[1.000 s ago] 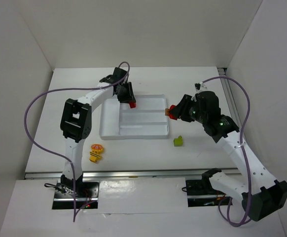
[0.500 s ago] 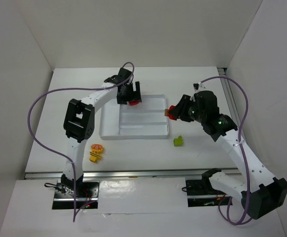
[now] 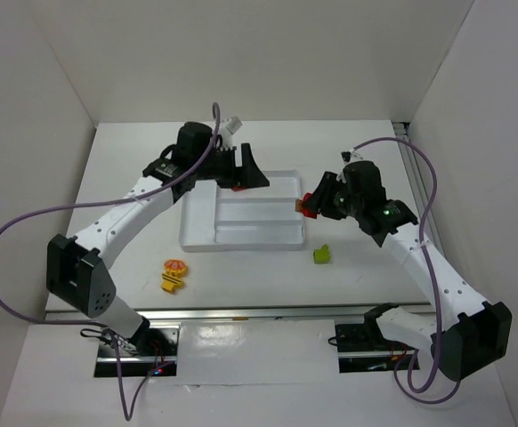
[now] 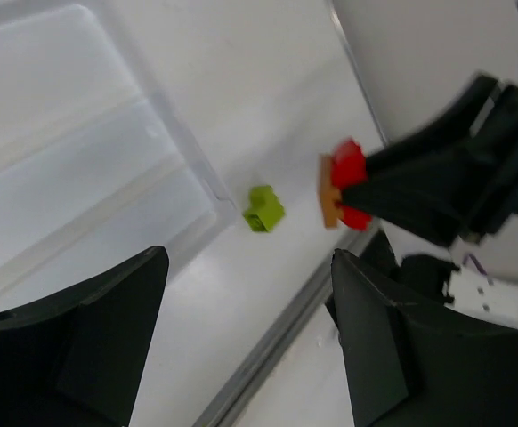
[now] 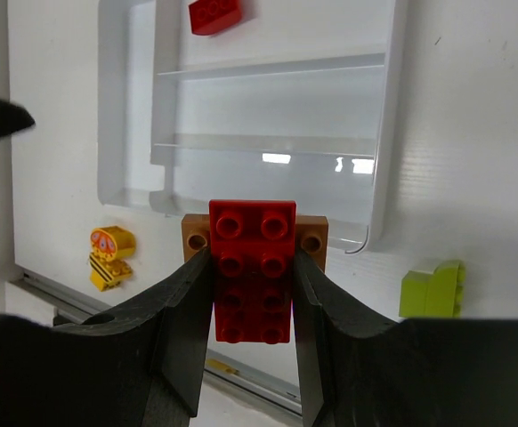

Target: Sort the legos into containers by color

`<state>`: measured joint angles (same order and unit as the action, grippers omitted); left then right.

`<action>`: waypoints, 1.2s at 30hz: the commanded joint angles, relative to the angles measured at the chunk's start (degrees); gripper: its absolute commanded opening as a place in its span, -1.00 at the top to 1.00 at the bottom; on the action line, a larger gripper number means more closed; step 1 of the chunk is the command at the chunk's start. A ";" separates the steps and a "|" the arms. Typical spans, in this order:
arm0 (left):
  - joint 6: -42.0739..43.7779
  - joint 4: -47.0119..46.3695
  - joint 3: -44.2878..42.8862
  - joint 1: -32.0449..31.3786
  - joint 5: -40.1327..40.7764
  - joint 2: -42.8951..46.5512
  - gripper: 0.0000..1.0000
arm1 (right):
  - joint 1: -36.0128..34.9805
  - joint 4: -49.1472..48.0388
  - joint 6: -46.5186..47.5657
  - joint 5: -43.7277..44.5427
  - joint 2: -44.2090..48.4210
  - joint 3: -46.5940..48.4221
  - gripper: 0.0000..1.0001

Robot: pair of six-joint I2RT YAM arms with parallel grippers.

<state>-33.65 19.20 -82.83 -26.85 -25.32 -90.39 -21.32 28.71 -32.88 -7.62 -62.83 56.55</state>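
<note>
Swung out wide since a second ago, the left arm now reaches in from the left side, and the left gripper [image 3: 246, 173], which then carried a red brick, stands with its jaws spread and nothing between them. Nearest the bases, a yellow-orange piece [image 3: 174, 274] lies on the table off the tray's near left corner, and a lime green brick [image 3: 321, 254] sits just off its near right corner. Beyond that, the right gripper [image 5: 252, 294] is clamped on a red-on-brown stack [image 5: 252, 267], hovering just outside the right rim of the tray [image 5: 388, 133]. Farther still, the released red brick [image 5: 214, 15] lies in the far long compartment, close by the left gripper. The stack's red part probably belongs there too, so the right arm should cross the low walls with height to spare, lower well inside before letting go, and wait until the left arm has cleared that far corner. The brownish-orange plate under the red will likely need separating.
</note>
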 commanded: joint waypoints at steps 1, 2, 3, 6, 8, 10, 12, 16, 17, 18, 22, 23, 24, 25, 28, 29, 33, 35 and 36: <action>-0.38 -11.47 6.36 -2.67 -15.54 0.21 -0.70 | 0.32 -1.20 1.68 1.03 -0.45 2.41 0.96; 1.20 -10.07 5.49 -3.64 -15.55 -0.66 -0.70 | 0.32 -1.20 1.68 -0.28 -0.45 2.42 0.96; 3.22 -9.02 4.00 -5.39 -14.76 -1.19 -0.67 | 0.32 -1.20 1.68 -0.90 -0.45 2.42 0.96; 3.77 -10.76 3.99 -6.89 -16.51 -1.81 -0.64 | 0.32 -1.20 1.68 -1.96 -0.45 2.94 0.96; 3.77 -11.38 3.38 -7.51 -17.04 -2.34 -0.64 | 0.32 -1.20 1.68 -2.67 -0.45 2.95 0.96; 3.77 -10.07 1.09 -7.51 -17.83 -5.05 -0.59 | -0.21 -1.20 1.68 -3.19 -0.45 3.47 0.96; 2.72 -11.28 1.09 -8.04 -18.53 -6.11 -0.51 | -0.21 -1.72 1.68 -3.81 -0.45 3.47 0.96; 1.57 -12.35 1.09 -8.04 -18.54 -7.52 -0.41 | -0.21 -1.73 1.68 -4.42 0.07 3.47 0.94; 1.57 -13.22 1.09 -8.56 -18.54 -8.04 -0.41 | -0.21 -1.73 1.68 -4.42 0.07 3.47 0.94; 0.87 -13.22 1.09 -8.57 -18.54 -8.05 -0.41 | -0.21 -1.73 1.68 -4.42 0.07 3.47 0.94; -0.45 -15.33 1.09 -8.57 -17.92 -8.05 -0.43 | -0.21 -1.73 1.68 -5.04 0.07 3.47 0.94; -1.06 -16.12 1.09 -8.57 -17.92 -8.05 -0.43 | -0.21 -1.73 1.68 -5.04 0.07 3.47 0.94; -1.59 -16.65 1.09 -8.57 -17.92 -8.66 -0.43 | -0.73 -1.73 1.68 -5.56 0.07 3.47 0.94; -1.60 -16.65 1.09 -8.57 -17.92 -8.66 -0.43 | -0.74 -1.73 1.68 -5.57 0.07 3.47 0.94; -3.09 -17.88 1.09 -8.57 -18.97 -10.07 -0.36 | -0.74 -2.34 1.68 -5.57 0.07 3.47 0.94; -3.61 -17.88 1.09 -8.57 -18.98 -10.59 -0.29 | -0.74 -2.34 1.68 -5.57 0.07 3.47 0.94; -4.67 -18.59 1.09 -8.57 -19.50 -11.12 -0.15 | -1.27 -2.34 1.68 -5.57 0.60 3.47 0.94; -4.67 -19.20 1.09 -8.57 -19.50 -11.12 -0.15 | -1.27 -2.34 1.68 -6.09 0.60 3.47 0.94; -4.67 -19.20 1.09 -8.57 -19.50 -11.12 -0.15 | -1.27 -2.34 1.68 -6.09 0.60 3.47 0.94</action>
<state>-37.67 3.46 -80.01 -35.18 -43.40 -101.41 -22.13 28.62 -31.62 -12.64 -63.35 57.25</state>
